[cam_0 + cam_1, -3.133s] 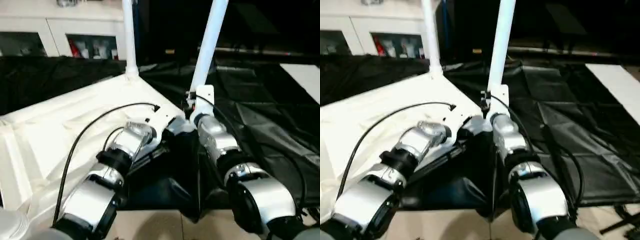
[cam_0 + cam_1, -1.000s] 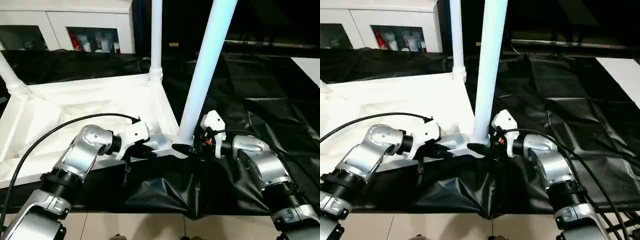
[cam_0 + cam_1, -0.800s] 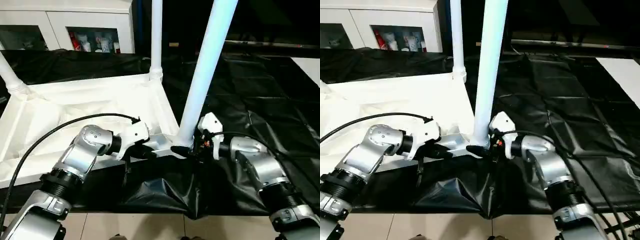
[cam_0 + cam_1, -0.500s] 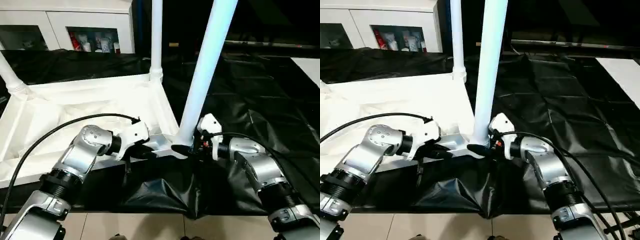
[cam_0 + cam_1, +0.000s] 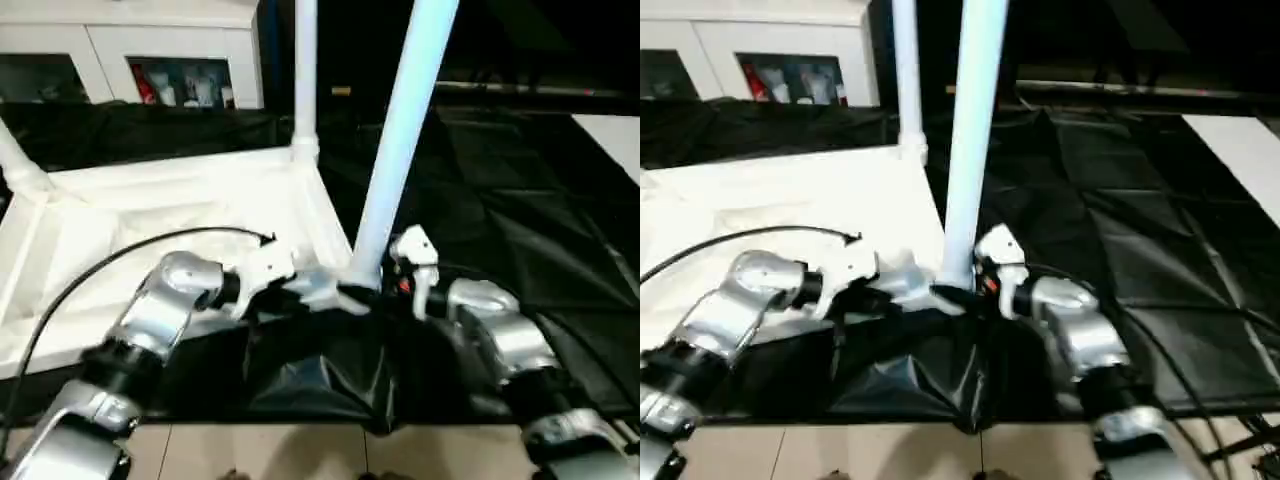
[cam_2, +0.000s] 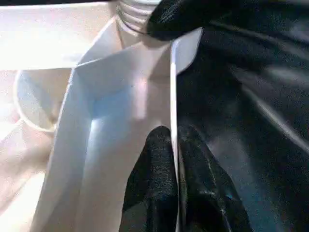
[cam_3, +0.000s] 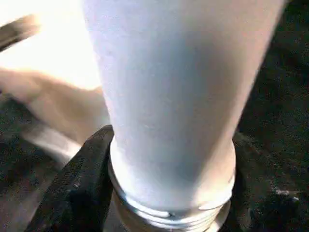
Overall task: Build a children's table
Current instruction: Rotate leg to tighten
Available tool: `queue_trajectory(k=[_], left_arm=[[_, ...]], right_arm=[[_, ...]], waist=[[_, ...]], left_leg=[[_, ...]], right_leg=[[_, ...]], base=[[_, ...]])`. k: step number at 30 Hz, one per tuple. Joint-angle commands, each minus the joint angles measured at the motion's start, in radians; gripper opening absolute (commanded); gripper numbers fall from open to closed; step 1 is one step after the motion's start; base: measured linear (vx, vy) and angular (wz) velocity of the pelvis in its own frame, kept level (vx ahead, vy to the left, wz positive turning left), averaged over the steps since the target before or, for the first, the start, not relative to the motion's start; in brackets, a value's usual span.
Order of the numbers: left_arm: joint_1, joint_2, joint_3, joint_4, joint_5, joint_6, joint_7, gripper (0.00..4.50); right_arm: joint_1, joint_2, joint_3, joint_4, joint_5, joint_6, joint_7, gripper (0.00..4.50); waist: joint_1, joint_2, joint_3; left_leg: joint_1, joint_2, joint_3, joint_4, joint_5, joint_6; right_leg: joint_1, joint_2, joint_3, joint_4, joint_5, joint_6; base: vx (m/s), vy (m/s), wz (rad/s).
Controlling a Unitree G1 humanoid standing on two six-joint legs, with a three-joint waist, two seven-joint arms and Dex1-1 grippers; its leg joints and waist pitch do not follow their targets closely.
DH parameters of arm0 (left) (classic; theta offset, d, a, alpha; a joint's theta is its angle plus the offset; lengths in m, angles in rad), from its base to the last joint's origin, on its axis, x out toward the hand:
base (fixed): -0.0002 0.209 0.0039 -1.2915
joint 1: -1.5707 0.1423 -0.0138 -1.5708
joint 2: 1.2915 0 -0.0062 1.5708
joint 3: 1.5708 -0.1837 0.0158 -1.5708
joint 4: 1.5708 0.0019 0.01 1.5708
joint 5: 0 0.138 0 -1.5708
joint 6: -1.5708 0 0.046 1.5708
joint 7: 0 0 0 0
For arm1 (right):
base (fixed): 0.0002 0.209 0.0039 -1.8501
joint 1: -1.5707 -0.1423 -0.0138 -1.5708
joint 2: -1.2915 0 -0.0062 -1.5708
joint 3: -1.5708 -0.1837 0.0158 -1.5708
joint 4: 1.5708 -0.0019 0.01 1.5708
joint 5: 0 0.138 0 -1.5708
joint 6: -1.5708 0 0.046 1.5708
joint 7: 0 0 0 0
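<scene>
Black sheeting covers the bench (image 5: 560, 230) where the upturned table top (image 5: 150, 210) lies. Left gripper (image 6: 175, 145) pinches its thin, stiff rim. Right gripper (image 7: 164, 193) clasps the light, slick leg (image 7: 169, 96) at its threaded base.

Both head views look forward and down over the two silver forearms from slightly offset spots, sharing the upturned table top (image 5: 150, 200) and its near corner leg (image 5: 400, 140). The left wrist camera sits very close along the top's rim; the right wrist camera almost touches that leg's base
</scene>
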State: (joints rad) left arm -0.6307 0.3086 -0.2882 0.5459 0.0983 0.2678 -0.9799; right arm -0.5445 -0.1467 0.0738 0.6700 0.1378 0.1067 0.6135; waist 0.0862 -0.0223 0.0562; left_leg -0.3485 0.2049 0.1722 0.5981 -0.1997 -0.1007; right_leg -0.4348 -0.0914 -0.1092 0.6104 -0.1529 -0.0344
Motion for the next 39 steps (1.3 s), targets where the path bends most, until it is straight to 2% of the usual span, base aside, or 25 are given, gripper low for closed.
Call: queue_trajectory(k=[1,3,5,7,8,12,15,17,21,22,23,24,25,26,27,29,34,36,37,39], left_arm=[[-0.048,-0.081,0.049,0.060,-0.030,0.012,0.132,0.00],[-0.097,-0.139,0.080,0.134,-0.031,0.042,0.249,0.00],[-0.129,-0.178,0.104,0.185,-0.039,0.062,0.326,0.00],[-0.169,-0.227,0.124,0.260,-0.041,0.059,0.408,0.00],[-0.169,-0.227,0.124,0.260,-0.041,0.059,0.408,0.00],[-0.195,-0.251,0.122,0.313,-0.031,0.025,0.420,0.00],[-0.193,-0.240,0.102,0.305,-0.023,0.000,0.377,0.00],[-0.182,-0.227,0.083,0.288,-0.020,-0.034,0.314,0.00],[-0.157,-0.215,0.074,0.252,-0.025,-0.034,0.261,0.00],[-0.151,-0.211,0.068,0.244,-0.025,-0.042,0.243,0.00],[-0.122,-0.188,0.049,0.194,-0.025,-0.042,0.189,0.00],[-0.122,-0.188,0.049,0.194,-0.025,-0.042,0.189,0.00],[-0.098,-0.163,0.042,0.150,-0.032,-0.029,0.150,0.00],[-0.089,-0.151,0.040,0.134,-0.038,-0.034,0.129,0.00],[-0.087,-0.148,0.040,0.131,-0.039,-0.033,0.124,0.00],[-0.067,-0.111,0.029,0.099,-0.042,-0.058,0.075,0.00],[-0.017,-0.050,0.010,0.005,-0.078,-0.100,-0.060,0.00],[0.003,-0.026,0.002,-0.040,-0.083,-0.090,-0.100,0.00],[0.015,-0.013,-0.002,-0.066,-0.085,-0.083,-0.121,0.00],[0.027,0.000,-0.004,-0.093,-0.088,-0.072,-0.138,0.00]], right_arm=[[-0.022,0.038,-0.048,0.098,-0.021,0.023,-0.211,2.79],[-0.051,0.073,-0.055,0.158,-0.046,0.005,-0.335,2.79],[-0.075,0.101,-0.068,0.198,-0.051,-0.005,-0.422,2.79],[-0.124,0.148,-0.085,0.262,-0.044,-0.027,-0.507,2.79],[-0.124,0.148,-0.085,0.262,-0.044,-0.027,-0.507,2.79],[-0.172,0.179,-0.094,0.321,-0.057,-0.065,-0.563,2.79],[-0.188,0.192,-0.123,0.329,-0.032,-0.116,-0.533,2.79],[-0.193,0.187,-0.140,0.326,-0.017,-0.159,-0.520,3.35],[-0.180,0.163,-0.137,0.298,-0.018,-0.167,-0.487,3.70],[-0.178,0.156,-0.134,0.293,-0.022,-0.171,-0.478,3.83],[-0.149,0.123,-0.121,0.235,-0.020,-0.148,-0.416,3.95],[-0.149,0.123,-0.121,0.235,-0.020,-0.148,-0.416,3.95],[-0.113,0.080,-0.096,0.165,-0.030,-0.136,-0.338,3.97],[-0.096,0.059,-0.088,0.134,-0.029,-0.129,-0.290,4.19],[-0.093,0.054,-0.087,0.126,-0.028,-0.127,-0.280,4.19],[-0.058,-0.001,-0.063,0.056,-0.025,-0.099,-0.175,4.43],[-0.012,-0.076,-0.009,-0.033,-0.012,-0.068,-0.001,4.47],[0.006,-0.096,0.007,-0.073,0.007,-0.045,0.066,4.47],[0.017,-0.107,0.016,-0.098,0.019,-0.030,0.104,4.47],[0.029,-0.119,0.028,-0.125,0.027,-0.017,0.145,4.47]], waist=[[-0.001,-0.014,-0.069],[-0.001,-0.015,-0.069],[0.001,-0.016,-0.071],[0.002,-0.011,-0.073],[0.003,-0.016,-0.074],[0.007,-0.014,-0.077],[0.007,-0.013,-0.076],[0.008,-0.015,-0.077],[0.004,-0.015,-0.077],[0.004,-0.013,-0.077],[0.003,-0.010,-0.077],[0.006,-0.011,-0.076],[0.004,-0.010,-0.077],[0.004,-0.012,-0.075],[0.004,-0.012,-0.075],[0.005,-0.011,-0.073],[0.005,-0.011,-0.071],[0.006,-0.008,-0.069],[0.007,-0.012,-0.070],[0.006,-0.009,-0.070]], left_leg=[[-0.004,0.008,0.004,-0.068,-0.138,0.030],[-0.002,0.006,0.005,-0.066,-0.154,0.023],[-0.003,0.005,0.002,-0.067,-0.151,0.028],[0.000,0.005,0.004,-0.065,-0.154,0.038],[0.000,0.003,0.005,-0.065,-0.154,0.042],[-0.011,0.003,0.004,-0.064,-0.132,0.063],[-0.013,0.004,0.004,-0.064,-0.138,0.070],[-0.013,0.005,0.003,-0.065,-0.137,0.074],[-0.021,0.006,0.002,-0.065,-0.126,0.081],[-0.018,0.007,0.003,-0.064,-0.123,0.082],[-0.015,0.007,0.004,-0.064,-0.124,0.084],[-0.015,0.010,0.003,-0.065,-0.124,0.085],[-0.016,0.010,0.004,-0.064,-0.117,0.092],[-0.015,0.011,0.005,-0.064,-0.127,0.102],[-0.015,0.011,0.005,-0.064,-0.127,0.102],[-0.015,0.012,0.004,-0.066,-0.141,0.098],[-0.012,0.013,0.003,-0.068,-0.171,0.084],[-0.009,0.014,0.003,-0.068,-0.176,0.081],[-0.012,0.017,0.000,-0.070,-0.174,0.081],[-0.009,0.018,0.001,-0.070,-0.176,0.076]], right_leg=[[0.071,-0.054,0.051,-0.093,-0.427,-0.096],[0.066,-0.054,0.050,-0.100,-0.463,-0.075],[0.069,-0.054,0.050,-0.097,-0.449,-0.072],[0.063,-0.052,0.051,-0.098,-0.431,-0.075],[0.065,-0.049,0.051,-0.095,-0.415,-0.078],[0.070,-0.052,0.053,-0.086,-0.347,-0.098],[0.073,-0.053,0.052,-0.085,-0.345,-0.101],[0.074,-0.054,0.052,-0.085,-0.344,-0.103],[0.080,-0.054,0.052,-0.080,-0.321,-0.111],[0.077,-0.055,0.052,-0.080,-0.314,-0.117],[0.076,-0.053,0.053,-0.080,-0.310,-0.125],[0.079,-0.054,0.054,-0.079,-0.301,-0.127],[0.078,-0.053,0.055,-0.075,-0.279,-0.138],[0.078,-0.050,0.055,-0.076,-0.274,-0.142],[0.078,-0.050,0.055,-0.076,-0.274,-0.142],[0.078,-0.052,0.054,-0.082,-0.312,-0.135],[0.072,-0.053,0.055,-0.091,-0.399,-0.104],[0.069,-0.054,0.055,-0.094,-0.413,-0.102],[0.075,-0.054,0.055,-0.089,-0.405,-0.102],[0.069,-0.052,0.055,-0.091,-0.399,-0.106]], base=[[0.000,0.000,0.00],[0.000,0.000,0.00],[0.000,0.000,0.00],[0.000,0.000,0.00],[0.000,0.000,0.00],[0.000,0.000,0.00],[0.000,0.000,0.00],[0.000,0.000,0.00],[0.000,0.000,0.00],[0.000,0.000,0.00],[0.000,0.000,0.00],[0.000,0.000,0.00],[0.000,0.000,0.00],[0.000,0.000,0.00],[0.000,0.000,0.00],[0.000,0.000,0.00],[0.000,0.000,0.00],[0.000,0.000,0.00],[0.000,0.000,0.00],[0.000,0.000,0.00]])
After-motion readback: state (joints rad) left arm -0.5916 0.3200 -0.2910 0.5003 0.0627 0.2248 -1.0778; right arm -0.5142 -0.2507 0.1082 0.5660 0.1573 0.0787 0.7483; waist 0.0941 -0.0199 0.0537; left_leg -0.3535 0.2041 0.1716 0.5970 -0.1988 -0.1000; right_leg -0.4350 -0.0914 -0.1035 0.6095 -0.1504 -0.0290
